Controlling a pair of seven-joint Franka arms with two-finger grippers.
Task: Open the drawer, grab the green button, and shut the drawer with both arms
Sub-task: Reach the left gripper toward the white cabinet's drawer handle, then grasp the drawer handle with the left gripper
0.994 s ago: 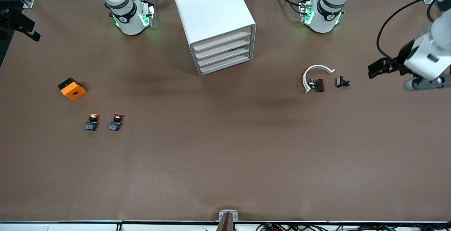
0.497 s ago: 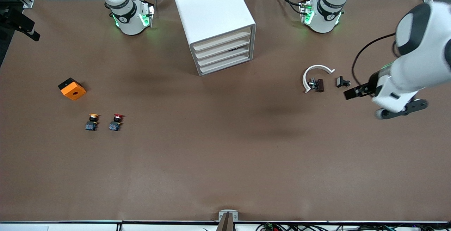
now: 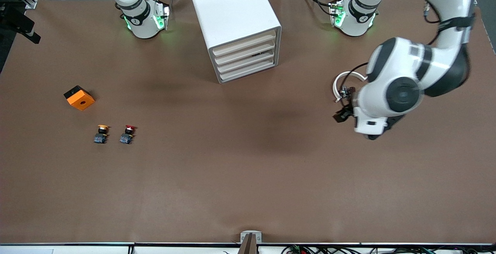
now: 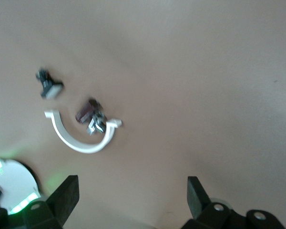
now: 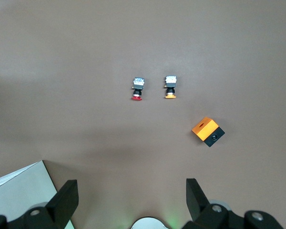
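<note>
Swung in from the surface's edge, my left pincer [image 3: 340,115], fingers wide and empty, hangs beside the white ring [image 3: 346,81]; right pincer [image 5: 128,200] wide, waiting high; drawer cabinet [image 3: 236,25] shut, green button unseen, presumably inside; approach a drawer front squarely.

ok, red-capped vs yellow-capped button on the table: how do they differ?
The red-capped button has a red cap; the yellow-capped button has a yellow one. The yellow-capped button sits closer to the orange box; the red-capped button is nearer the white drawer cabinet. Both share black necks and blue-grey bases, side by side.
</note>
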